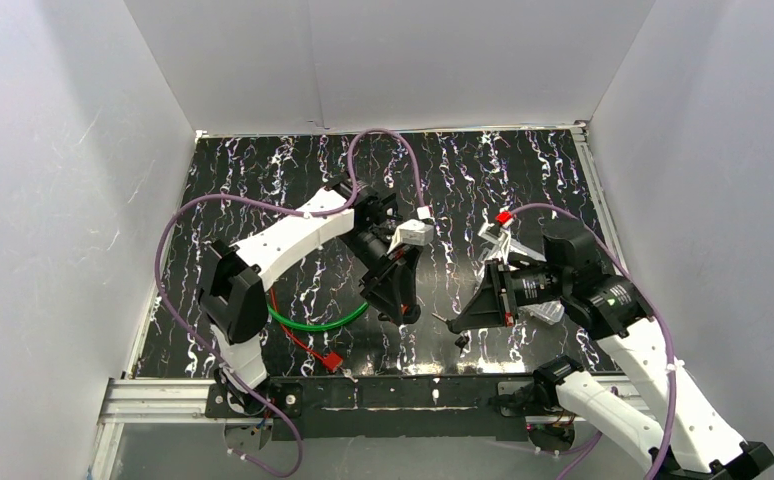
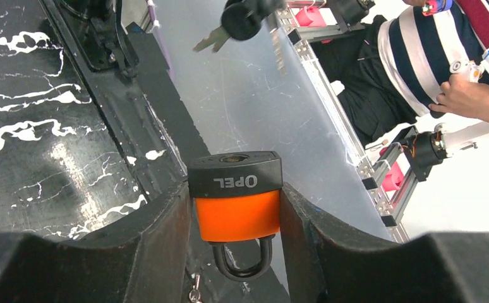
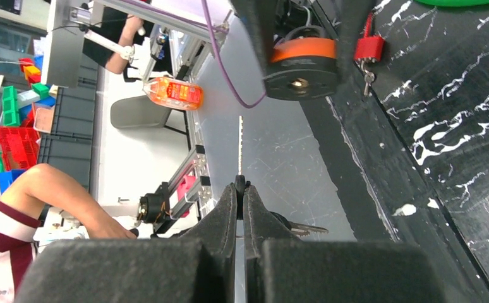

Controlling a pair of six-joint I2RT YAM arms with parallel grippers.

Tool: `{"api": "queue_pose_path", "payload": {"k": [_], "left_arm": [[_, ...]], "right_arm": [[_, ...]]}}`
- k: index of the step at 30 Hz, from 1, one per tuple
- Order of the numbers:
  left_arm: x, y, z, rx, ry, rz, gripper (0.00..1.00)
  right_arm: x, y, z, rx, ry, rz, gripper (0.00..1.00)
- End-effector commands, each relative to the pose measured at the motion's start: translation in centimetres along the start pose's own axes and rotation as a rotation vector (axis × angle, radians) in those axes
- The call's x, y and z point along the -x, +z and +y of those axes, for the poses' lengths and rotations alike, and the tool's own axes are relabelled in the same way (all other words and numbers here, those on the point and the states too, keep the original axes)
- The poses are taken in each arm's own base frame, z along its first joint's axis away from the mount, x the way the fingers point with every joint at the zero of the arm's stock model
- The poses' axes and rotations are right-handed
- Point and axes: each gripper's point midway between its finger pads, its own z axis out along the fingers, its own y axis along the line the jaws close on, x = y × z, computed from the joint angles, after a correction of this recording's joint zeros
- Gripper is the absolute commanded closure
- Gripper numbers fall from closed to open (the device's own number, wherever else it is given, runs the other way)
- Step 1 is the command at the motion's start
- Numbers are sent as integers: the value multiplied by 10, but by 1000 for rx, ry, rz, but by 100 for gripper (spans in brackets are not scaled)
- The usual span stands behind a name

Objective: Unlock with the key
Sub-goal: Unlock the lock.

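An orange padlock (image 2: 237, 211) with a black cap sits between the fingers of my left gripper (image 2: 235, 190), which is shut on its body. The black shackle points back toward the wrist. In the right wrist view the padlock (image 3: 302, 55) hangs at the top, keyhole (image 3: 301, 82) facing that camera. My right gripper (image 3: 240, 187) is shut on the key's black head. The key blade (image 3: 310, 228) sticks straight out ahead of the fingertips. In the left wrist view the key (image 2: 213, 39) shows well above the padlock, apart from it. From above, both grippers (image 1: 400, 312) (image 1: 451, 323) meet near the table's front edge.
A small red padlock (image 3: 369, 47) with keys lies on the table at the front left. A green ring (image 1: 318, 322) and a red cord (image 1: 308, 348) lie at the front left. A clear item (image 1: 504, 232) lies under the right arm. The black front rail (image 1: 393, 392) runs below.
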Motion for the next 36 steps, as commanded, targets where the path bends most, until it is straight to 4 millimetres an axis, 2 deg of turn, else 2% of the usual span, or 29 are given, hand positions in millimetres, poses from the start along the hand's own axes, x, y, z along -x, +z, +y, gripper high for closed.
{"api": "queue_pose_path", "payload": {"k": [1, 5, 9, 12, 17, 20, 26, 31, 36], "left_arm": [[27, -4, -54, -54, -90, -76, 96], [25, -5, -60, -39, -35, -42, 96], [13, -9, -57, 19, 161, 87, 96], [14, -20, -43, 112, 323, 179, 97], [27, -39, -15, 305, 523, 270, 98], [33, -46, -10, 374, 577, 298, 100], [28, -46, 3, 545, 720, 425, 100], [30, -50, 6, 598, 673, 475, 100], [43, -53, 8, 641, 660, 465, 100]], "right_arm": [[4, -1, -5, -38, -32, 3, 99], [6, 2, -9, -41, -17, 21, 99], [9, 2, -1, -5, -28, 23, 99], [9, 2, 3, 20, -22, 27, 99], [14, 7, 4, 59, 15, 15, 99], [17, 8, 1, 49, 27, 0, 99], [28, 15, -1, 77, 71, -30, 99], [31, 17, -5, 72, 92, -33, 99], [33, 19, -8, 65, 101, -24, 99]]}}
